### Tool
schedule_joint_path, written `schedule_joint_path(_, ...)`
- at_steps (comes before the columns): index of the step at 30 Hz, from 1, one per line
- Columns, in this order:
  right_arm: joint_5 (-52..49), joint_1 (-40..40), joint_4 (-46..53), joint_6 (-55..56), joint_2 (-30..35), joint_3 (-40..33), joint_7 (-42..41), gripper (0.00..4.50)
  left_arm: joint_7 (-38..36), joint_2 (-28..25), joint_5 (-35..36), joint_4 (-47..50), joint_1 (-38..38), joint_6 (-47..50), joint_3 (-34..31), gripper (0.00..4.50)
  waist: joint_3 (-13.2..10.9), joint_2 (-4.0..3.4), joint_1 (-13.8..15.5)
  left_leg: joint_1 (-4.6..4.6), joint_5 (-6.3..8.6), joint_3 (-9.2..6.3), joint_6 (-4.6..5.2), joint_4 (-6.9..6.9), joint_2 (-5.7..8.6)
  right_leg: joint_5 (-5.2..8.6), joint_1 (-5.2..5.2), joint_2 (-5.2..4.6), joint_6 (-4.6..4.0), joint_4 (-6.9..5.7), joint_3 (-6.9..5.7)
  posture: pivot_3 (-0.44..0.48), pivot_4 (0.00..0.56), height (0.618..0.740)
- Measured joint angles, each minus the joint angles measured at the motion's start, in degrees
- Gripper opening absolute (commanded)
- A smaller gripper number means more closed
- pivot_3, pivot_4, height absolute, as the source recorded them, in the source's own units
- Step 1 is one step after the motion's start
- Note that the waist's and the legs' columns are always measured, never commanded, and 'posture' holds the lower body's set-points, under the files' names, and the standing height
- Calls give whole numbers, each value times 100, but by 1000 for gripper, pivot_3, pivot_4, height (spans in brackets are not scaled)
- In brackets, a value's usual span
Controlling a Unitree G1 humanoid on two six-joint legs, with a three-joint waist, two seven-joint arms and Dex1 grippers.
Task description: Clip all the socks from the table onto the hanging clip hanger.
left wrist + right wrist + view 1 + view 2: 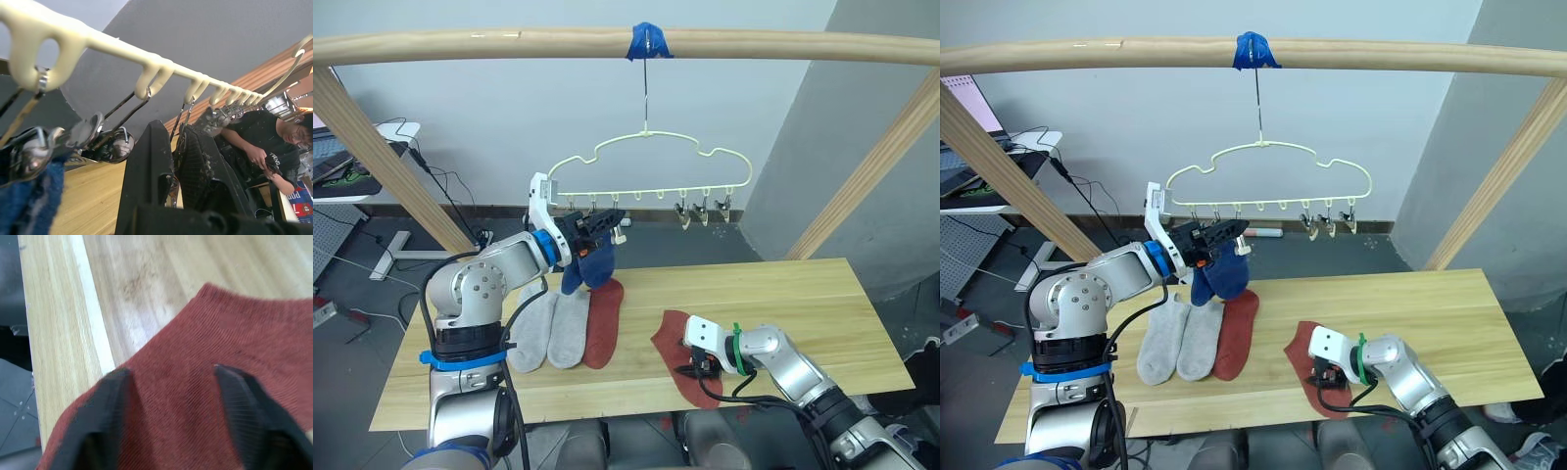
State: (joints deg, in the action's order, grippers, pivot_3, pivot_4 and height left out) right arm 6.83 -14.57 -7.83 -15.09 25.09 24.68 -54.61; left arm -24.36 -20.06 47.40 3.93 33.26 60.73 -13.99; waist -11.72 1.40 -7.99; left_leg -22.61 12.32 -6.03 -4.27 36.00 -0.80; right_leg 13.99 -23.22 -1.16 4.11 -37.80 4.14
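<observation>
The right gripper [171, 396] is spread open, its two black fingers [105, 396] pressed down on a rust red sock [220, 357] that lies flat on the table [783, 294] near the front edge. The wrist view shows the fabric between the fingertips, not yet pinched.

The left gripper [600, 227] is raised to the pale hanger [651, 166], beside its left-end clips [112, 147]. Its fingers look nearly closed around a clip; I cannot tell whether they grip it. Just below it hang blue socks [587, 266], clipped at the hanger's left end. Beneath them on the table lie two grey socks [548, 328] and a second red sock [604, 321], side by side. The left wrist view catches a person [274, 142] behind the hanger.
</observation>
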Motion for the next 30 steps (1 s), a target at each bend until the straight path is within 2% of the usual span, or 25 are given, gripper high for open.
schedule_joint_path(1, -67, -9, 126, -82, -6, -76, 6, 4306, 0, 0, 0, 0, -1, -2, 0, 214, 0, 0, 0, 0, 0, 0, 0, 0, 0, 0, 0, 0, 0, 0, 0, -120, 167, 740)
schedule_joint_path(2, -125, -34, 215, -134, -26, -139, 43, 4447, 0, -3, 0, 0, -5, -8, -2, 214, 0, 0, 0, 1, 0, -1, 0, 0, 0, 0, 0, 0, 0, 0, -1, -119, 168, 740)
schedule_joint_path(6, -118, -250, 120, -166, -232, -193, 302, 4447, 0, -1, -5, 0, -4, -30, 6, 214, 0, 0, 3, 1, 0, -1, 0, 0, 0, 0, 0, 1, 0, -1, -1, -119, 170, 740)
schedule_joint_path(20, 295, -543, -1264, 246, -545, 21, 877, 4447, -1, -10, -17, -1, -2, -92, 79, 214, 0, 1, 4, -6, 0, 1, 0, -1, 0, 0, -4, 0, -1, 4, 0, -113, 175, 740)
schedule_joint_path(24, 363, -640, -1487, 474, -564, 50, 911, 3564, 1, -8, -18, -1, 2, -93, 85, 214, 0, 1, 2, -1, 0, 1, 0, -1, 0, 0, -1, 0, -1, 3, 0, -110, 175, 740)
schedule_joint_path(30, 423, -647, -1521, 662, -550, 137, 897, 1435, 3, -8, -19, -2, 4, -94, 85, 214, 0, 1, 5, 0, 0, 0, 0, 0, 0, 0, 1, 0, 0, 3, 0, -110, 175, 740)
